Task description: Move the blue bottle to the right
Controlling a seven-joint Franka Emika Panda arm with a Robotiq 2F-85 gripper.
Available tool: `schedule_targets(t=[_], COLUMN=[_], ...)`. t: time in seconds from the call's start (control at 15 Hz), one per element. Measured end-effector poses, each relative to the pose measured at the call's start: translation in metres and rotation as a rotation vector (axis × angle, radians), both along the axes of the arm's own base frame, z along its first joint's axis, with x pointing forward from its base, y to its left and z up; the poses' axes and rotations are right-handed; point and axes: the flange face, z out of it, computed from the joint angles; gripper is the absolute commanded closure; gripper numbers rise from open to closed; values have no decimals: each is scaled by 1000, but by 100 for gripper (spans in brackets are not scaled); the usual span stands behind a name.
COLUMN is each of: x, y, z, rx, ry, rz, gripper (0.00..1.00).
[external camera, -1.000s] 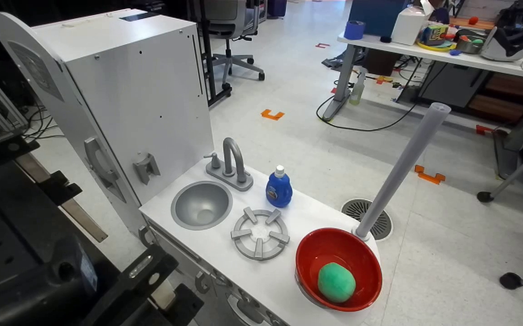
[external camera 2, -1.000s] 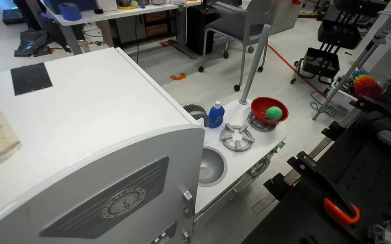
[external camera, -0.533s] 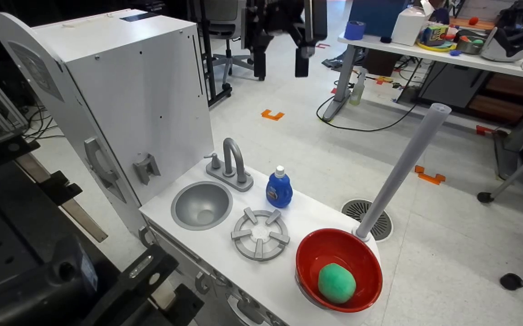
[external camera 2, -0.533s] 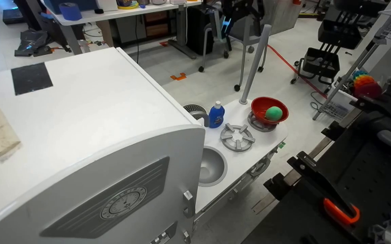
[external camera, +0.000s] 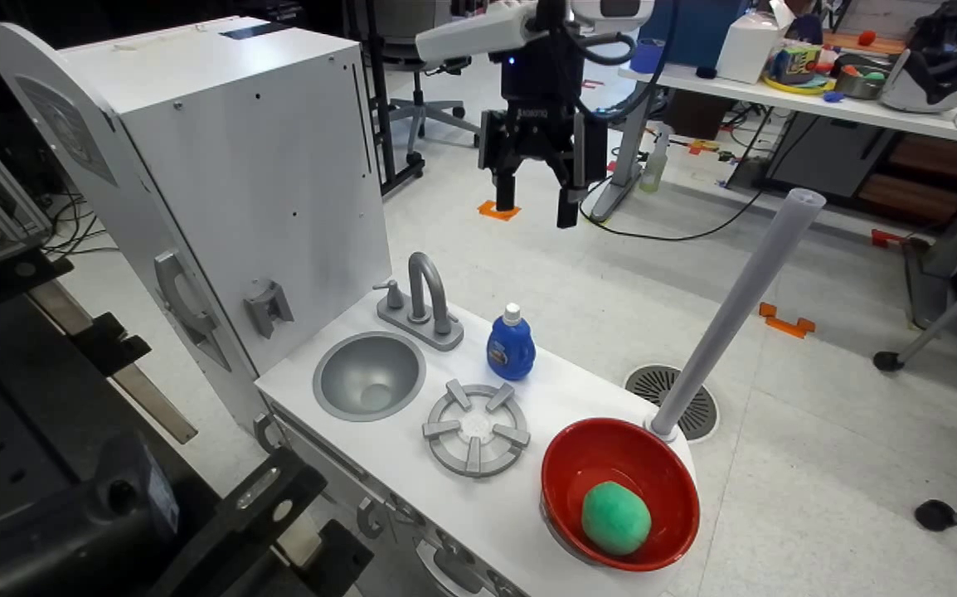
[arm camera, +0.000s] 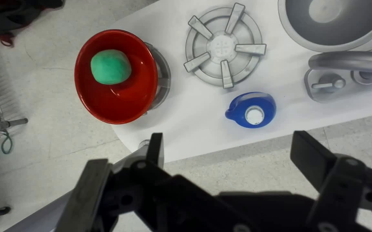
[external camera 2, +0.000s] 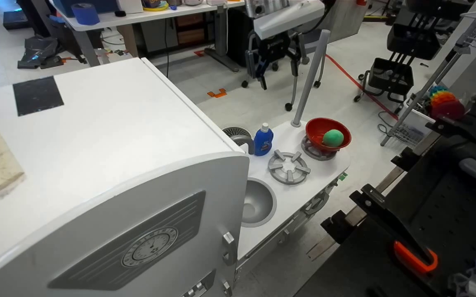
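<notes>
Looks unstarted: bottle upright on desk, at 1 o'clock from burner in an exterior view. Gripper well apart, jaws spread, nothing held. Grasp, shift right, release remain.

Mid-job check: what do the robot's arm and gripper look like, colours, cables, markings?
The smooth, rounded white arm carries a black, two-fingered gripper with blocky fingertips and pale lettering, apparently ROBOTIQ. A small blue light glows above; a slim dark cable loops alongside.
</notes>
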Motion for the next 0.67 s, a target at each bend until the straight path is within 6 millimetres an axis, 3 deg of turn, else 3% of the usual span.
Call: schedule_targets(t=[0.33,0.53,0.67], x=[5,-3,-10], y=[7,9,8], z=[-52,-84,-94], rx=[-7,-16,-27], ry=[-13,8,32], rz=[51,60,63], gripper=[0,0,0])
